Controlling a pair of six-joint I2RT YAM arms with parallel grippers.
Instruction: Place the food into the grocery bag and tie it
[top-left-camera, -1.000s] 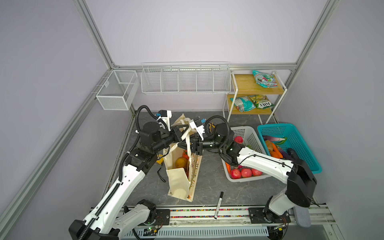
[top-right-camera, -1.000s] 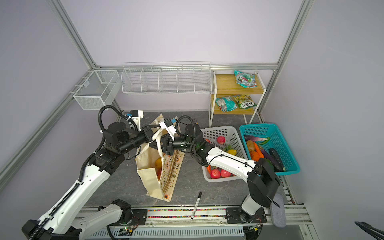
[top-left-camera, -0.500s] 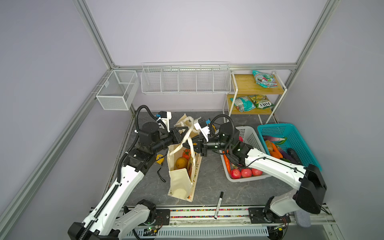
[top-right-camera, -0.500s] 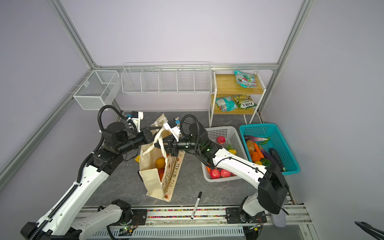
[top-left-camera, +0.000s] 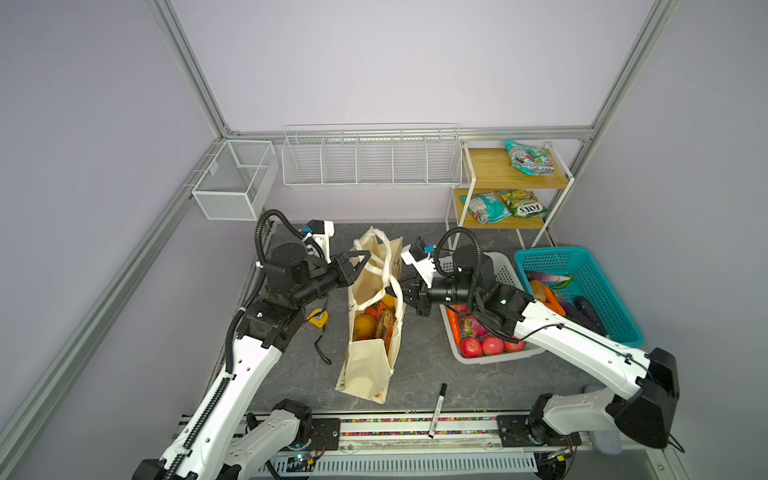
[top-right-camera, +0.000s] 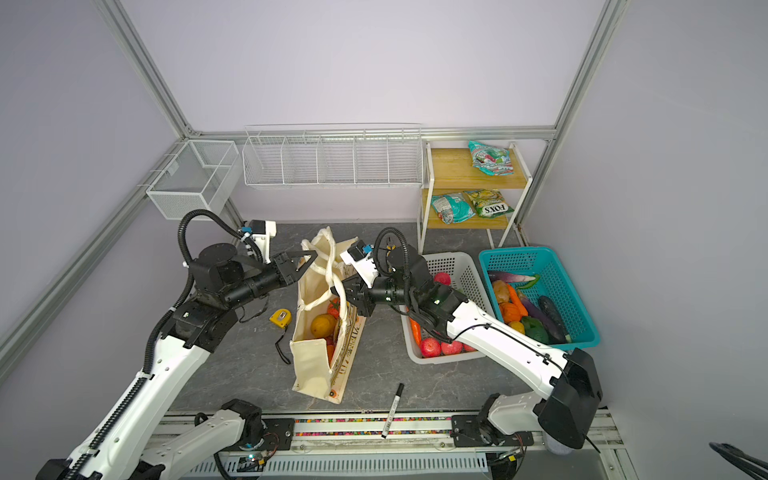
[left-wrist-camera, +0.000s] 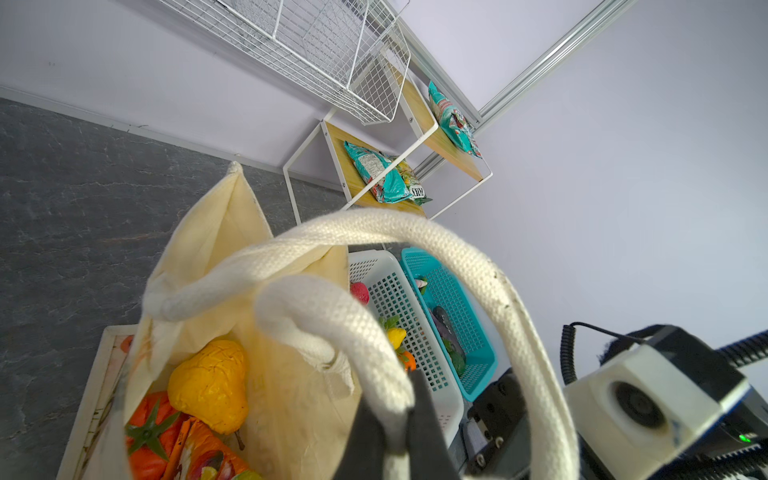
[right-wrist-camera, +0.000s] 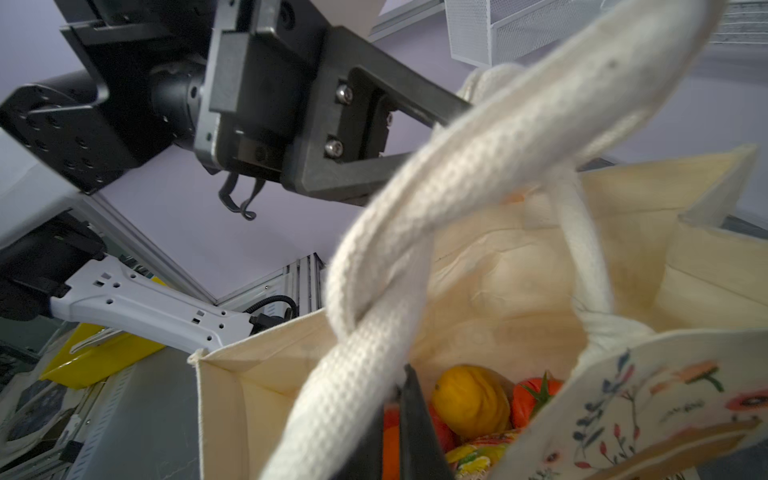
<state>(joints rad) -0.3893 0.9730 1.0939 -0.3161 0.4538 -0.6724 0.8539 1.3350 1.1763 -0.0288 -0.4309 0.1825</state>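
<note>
Two robot arms work the thick rope handles (top-left-camera: 384, 259) of a cream grocery bag (top-left-camera: 365, 365) that stands on its base with its mouth gaping. The left gripper (left-wrist-camera: 397, 419) has its fingers pressed together on one rope at the bag's mouth. The right gripper (right-wrist-camera: 395, 415), on the opposite side of the bag, pinches a rope the same way. Above the mouth the two ropes cross once in a loose twist, not yet a knot. The food already lies at the bottom of the bag: a yellow pear (left-wrist-camera: 208, 382), a tomato (left-wrist-camera: 145, 432) and a snack packet (left-wrist-camera: 208, 457).

The main risk appears to be in the pull. Each rope is fat and each is held only by narrow fingertips, so a hard tug to tighten the twist could draw a handle out of either grip, and the crossing would fall open. An uneven pull could do worse. The soft bag has nothing bracing it, and if one arm hauls harder than the other, the bag is likely to lean or topple and spill its load through the open mouth. A white basket (top-left-camera: 494, 357) stands just beside the bag under the right arm, and a low swing on that side could knock it.
</note>
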